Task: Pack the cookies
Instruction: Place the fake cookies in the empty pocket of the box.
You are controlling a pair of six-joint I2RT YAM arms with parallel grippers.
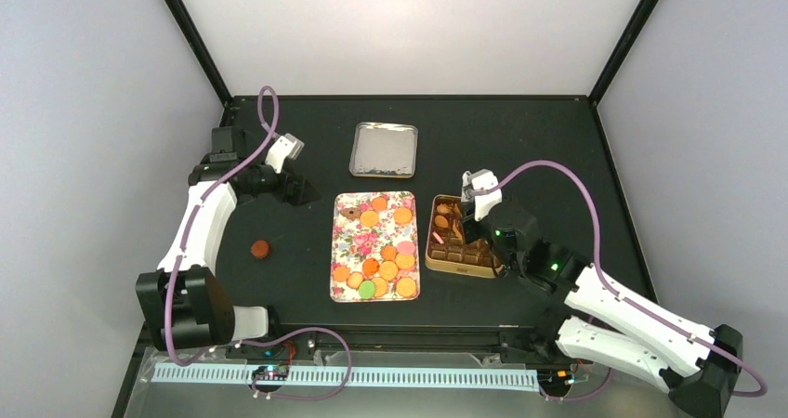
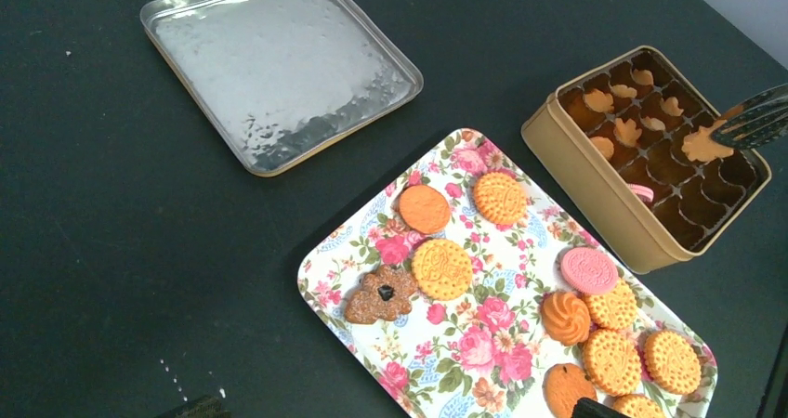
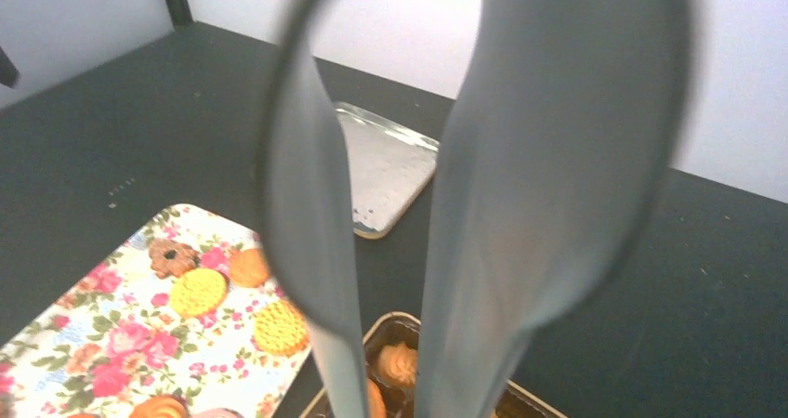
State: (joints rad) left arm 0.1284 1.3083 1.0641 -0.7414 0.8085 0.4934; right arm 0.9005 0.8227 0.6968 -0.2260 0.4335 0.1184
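Hovering our leaf cookie [image 2: 702,145] over the tin [image 2: 595,190], 3 o'clock of the tray [image 2: 483,344], ready to drop; right gripper [image 1: 477,195] clamps tongs [image 2: 757,116], left gripper [image 1: 283,149] gapes.

Tongs [image 2: 757,117] crowd the tin [image 2: 595,181]; table [image 1: 297,274] left of tray [image 1: 353,242] looks mostly free.

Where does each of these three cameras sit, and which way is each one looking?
Top: above and behind the robot, looking down on the table; the left arm and right arm show.
Left wrist: on the left arm, facing across the floral tray, silver lid and tin; its fingertips peek in below.
Right wrist: on the right arm, looking down past blurred tongs at the tin.
Shared: all three show tray, lid and tin.
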